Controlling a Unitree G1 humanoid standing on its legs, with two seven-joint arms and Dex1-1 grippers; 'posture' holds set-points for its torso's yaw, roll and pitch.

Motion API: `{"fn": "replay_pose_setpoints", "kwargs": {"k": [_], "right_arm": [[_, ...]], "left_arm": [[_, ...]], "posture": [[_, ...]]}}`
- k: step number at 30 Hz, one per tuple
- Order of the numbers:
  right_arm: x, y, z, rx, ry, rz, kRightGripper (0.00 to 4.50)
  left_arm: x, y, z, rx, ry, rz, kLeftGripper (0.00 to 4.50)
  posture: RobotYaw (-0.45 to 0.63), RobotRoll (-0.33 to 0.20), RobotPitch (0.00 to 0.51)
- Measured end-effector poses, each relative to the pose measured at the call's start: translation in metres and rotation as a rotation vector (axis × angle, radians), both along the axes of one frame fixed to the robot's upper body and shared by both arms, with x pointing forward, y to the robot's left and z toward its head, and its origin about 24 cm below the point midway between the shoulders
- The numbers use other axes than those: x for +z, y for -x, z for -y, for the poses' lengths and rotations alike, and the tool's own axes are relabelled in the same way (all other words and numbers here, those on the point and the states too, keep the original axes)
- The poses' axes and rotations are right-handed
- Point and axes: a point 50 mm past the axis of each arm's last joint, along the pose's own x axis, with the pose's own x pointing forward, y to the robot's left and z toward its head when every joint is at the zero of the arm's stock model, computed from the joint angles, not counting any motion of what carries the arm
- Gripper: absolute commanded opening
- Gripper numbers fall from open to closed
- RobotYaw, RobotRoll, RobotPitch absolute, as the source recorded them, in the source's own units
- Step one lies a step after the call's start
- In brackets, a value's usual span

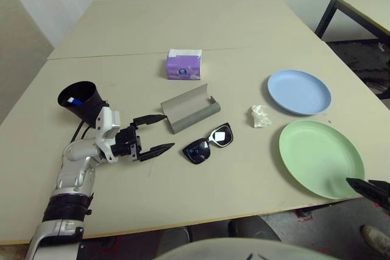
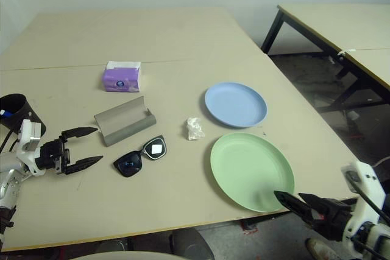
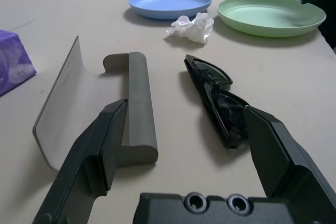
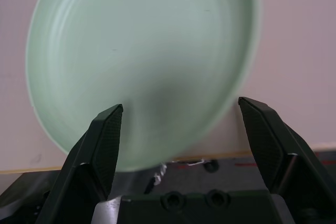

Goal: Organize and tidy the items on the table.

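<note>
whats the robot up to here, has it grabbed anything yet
Nothing is held yet. The left gripper hovers open beside the open grey glasses case and black sunglasses. The right gripper is open at the near edge of the green plate. The tissue and blue plate lie untouched.

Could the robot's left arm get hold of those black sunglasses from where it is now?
Probably yes. The left gripper is open, pointing across the table toward the sunglasses, with bare tabletop between them. The open grey glasses case lies just beside that path, so it might get nudged.
</note>
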Motion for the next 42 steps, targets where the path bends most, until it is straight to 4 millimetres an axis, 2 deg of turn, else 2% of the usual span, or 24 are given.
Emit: {"fn": "replay_pose_setpoints", "kwargs": {"k": [7,13,16,23,27,33,36,42], "right_arm": [[-0.003,-0.004,-0.001,0.006,-0.007,-0.007,4.50],[-0.005,-0.005,0.000,-0.001,-0.018,-0.015,4.50],[-0.005,-0.005,0.000,-0.004,-0.023,-0.022,3.87],[-0.011,0.001,-0.003,-0.016,-0.054,-0.045,1.48],[-0.008,0.000,-0.005,-0.008,-0.067,-0.025,0.09],[0.001,-0.002,-0.005,0.004,-0.089,0.007,0.04],[0.012,-0.007,-0.002,0.011,-0.105,0.010,0.04],[0.062,-0.043,0.008,-0.013,-0.151,0.169,0.04]], "left_arm": [[0.008,0.016,0.000,-0.120,-0.021,-0.031,4.46],[0.011,0.020,-0.003,-0.181,-0.043,-0.048,4.46],[0.013,0.018,-0.003,-0.182,-0.043,-0.036,4.50],[0.016,0.015,-0.001,-0.172,-0.036,-0.018,4.50],[0.018,0.012,0.000,-0.157,-0.028,-0.001,4.50],[0.017,0.011,0.003,-0.149,-0.015,0.001,4.50],[0.014,0.011,0.005,-0.148,-0.007,-0.006,4.50],[0.008,0.013,0.010,-0.156,-0.005,-0.018,4.50]], "posture": [[-0.16,0.000,0.035],[-0.16,0.000,0.041],[-0.17,0.000,0.046],[-0.17,0.000,0.047],[-0.18,0.000,0.044],[-0.18,0.000,0.045],[-0.18,0.000,0.044],[-0.18,0.000,0.045]]}}
